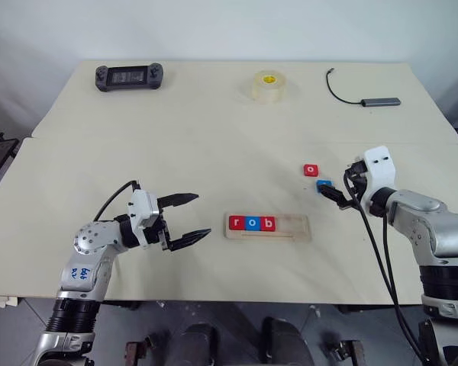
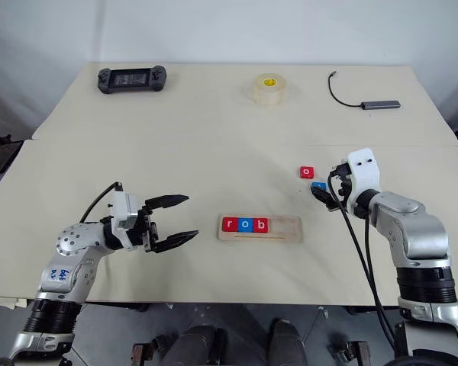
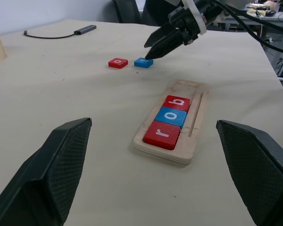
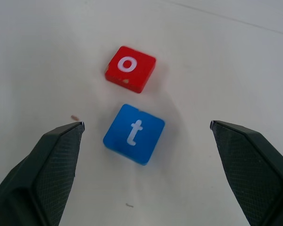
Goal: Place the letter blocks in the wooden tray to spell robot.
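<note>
A pale light-wood rectangular tray point(image 1: 268, 227) with rounded corners lies flat on the cream tabletop point(image 1: 214, 137), near its front edge and between the two arms. Three small flat square letter tiles sit side by side in the left part of its slot: a red tile with a white "r" point(image 1: 236, 223), a blue tile with a white "o" point(image 1: 252, 223) and a red tile with a white "b" point(image 1: 268, 223). They touch one another; the right part of the slot is bare wood, and a thin groove runs along the slot's near side.

Two more tiles lie on the tabletop beyond the tray's right end, apart from it. A red tile with a white "o" point(image 4: 130, 68) lies farther back, and a blue tile with a white "t" point(image 4: 134, 133) lies just beside it, nearer the robot; the two do not touch.

The right gripper point(image 1: 337, 195) points forward and slightly down at the blue "t" tile, its black fingers spread wide to either side of it and holding nothing. The left gripper point(image 1: 192, 217) hovers level to the left of the tray, well apart from it, fingers also wide and empty.

At the far edge of the tabletop rest a black handheld controller point(image 1: 129, 76), a roll of clear tape point(image 1: 268, 85) and a grey adapter with a black cable point(image 1: 362, 95).
</note>
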Robot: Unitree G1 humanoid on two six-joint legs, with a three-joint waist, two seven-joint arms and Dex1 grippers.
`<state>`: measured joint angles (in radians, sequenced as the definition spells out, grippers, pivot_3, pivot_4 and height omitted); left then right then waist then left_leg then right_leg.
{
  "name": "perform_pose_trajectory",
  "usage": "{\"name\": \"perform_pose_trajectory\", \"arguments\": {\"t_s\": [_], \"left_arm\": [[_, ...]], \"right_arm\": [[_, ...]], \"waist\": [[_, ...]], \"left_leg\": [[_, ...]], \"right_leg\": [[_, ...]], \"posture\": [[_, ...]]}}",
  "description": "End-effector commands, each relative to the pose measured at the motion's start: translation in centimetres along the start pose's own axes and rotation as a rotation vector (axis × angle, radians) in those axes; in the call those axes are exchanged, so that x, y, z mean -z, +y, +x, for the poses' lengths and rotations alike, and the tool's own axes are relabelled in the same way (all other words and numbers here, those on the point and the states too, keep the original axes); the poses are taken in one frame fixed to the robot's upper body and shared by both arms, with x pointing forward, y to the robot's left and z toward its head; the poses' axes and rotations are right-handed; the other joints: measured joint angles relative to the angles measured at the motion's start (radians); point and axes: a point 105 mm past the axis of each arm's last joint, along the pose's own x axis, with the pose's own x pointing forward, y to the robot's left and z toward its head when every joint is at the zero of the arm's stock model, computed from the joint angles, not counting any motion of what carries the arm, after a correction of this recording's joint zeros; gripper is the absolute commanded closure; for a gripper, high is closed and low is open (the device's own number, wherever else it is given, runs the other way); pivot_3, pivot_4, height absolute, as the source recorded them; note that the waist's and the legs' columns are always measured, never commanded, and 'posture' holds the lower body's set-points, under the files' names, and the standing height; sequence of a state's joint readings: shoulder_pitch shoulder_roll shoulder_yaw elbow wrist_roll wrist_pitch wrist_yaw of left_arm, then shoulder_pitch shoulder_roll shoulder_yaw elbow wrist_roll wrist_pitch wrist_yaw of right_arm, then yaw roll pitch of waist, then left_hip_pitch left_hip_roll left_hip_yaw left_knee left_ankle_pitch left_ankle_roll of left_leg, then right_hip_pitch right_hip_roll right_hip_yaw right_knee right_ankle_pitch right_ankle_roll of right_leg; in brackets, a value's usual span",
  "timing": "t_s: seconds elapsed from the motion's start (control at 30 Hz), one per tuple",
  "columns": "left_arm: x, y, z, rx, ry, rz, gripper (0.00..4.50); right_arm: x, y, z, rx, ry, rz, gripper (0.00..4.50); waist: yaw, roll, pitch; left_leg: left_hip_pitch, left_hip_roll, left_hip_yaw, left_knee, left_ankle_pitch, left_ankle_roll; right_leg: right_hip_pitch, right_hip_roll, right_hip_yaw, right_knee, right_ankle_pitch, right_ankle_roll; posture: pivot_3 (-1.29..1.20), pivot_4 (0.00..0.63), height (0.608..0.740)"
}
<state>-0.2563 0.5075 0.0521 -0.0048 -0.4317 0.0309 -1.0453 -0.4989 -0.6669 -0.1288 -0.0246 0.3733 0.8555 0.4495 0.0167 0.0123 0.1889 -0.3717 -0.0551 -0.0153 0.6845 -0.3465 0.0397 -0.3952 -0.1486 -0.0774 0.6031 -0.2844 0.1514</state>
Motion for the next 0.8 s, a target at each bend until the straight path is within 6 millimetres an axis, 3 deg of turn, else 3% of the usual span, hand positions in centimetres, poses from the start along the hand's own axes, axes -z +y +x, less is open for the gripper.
{"name": "perform_pose_trajectory", "arguments": {"t_s": [0.03,0.23,0.5,0.8], "left_arm": [[-1.1,-0.3,0.0,0.001,-0.029,0.044,0.00],[-1.0,-0.4,0.0,0.000,-0.025,0.045,0.00],[-1.3,-0.1,0.3,0.007,-0.028,0.056,0.00],[-1.3,-0.4,-0.1,-0.009,-0.024,0.056,0.00]], "right_arm": [[-1.4,-0.1,-0.1,0.014,-0.037,0.000,0.01],[-2.2,0.9,0.9,-0.001,-0.023,0.009,0.01],[-3.2,0.6,4.5,0.113,0.033,0.114,0.01],[-1.4,3.5,7.2,0.101,0.100,0.180,0.01]], "waist": [[0.000,0.000,0.000],[-0.005,0.000,0.000],[-0.021,0.000,0.000],[-0.028,-0.001,-0.001]], "left_leg": [[0.000,0.000,0.000,0.000,0.000,0.000],[0.000,0.000,0.000,0.000,0.000,0.000],[0.000,0.000,0.000,0.000,0.000,0.000],[0.000,0.000,0.000,-0.001,0.000,0.000]], "right_leg": [[0.000,0.000,0.000,0.000,0.000,0.000],[0.000,0.000,0.000,0.000,0.000,0.000],[-0.001,0.000,0.000,0.001,0.000,0.000],[-0.002,0.000,0.001,0.003,0.000,0.000]], "posture": [[0.00,0.150,0.740],[0.00,0.150,0.740],[0.00,0.150,0.740],[0.00,0.150,0.740]]}}
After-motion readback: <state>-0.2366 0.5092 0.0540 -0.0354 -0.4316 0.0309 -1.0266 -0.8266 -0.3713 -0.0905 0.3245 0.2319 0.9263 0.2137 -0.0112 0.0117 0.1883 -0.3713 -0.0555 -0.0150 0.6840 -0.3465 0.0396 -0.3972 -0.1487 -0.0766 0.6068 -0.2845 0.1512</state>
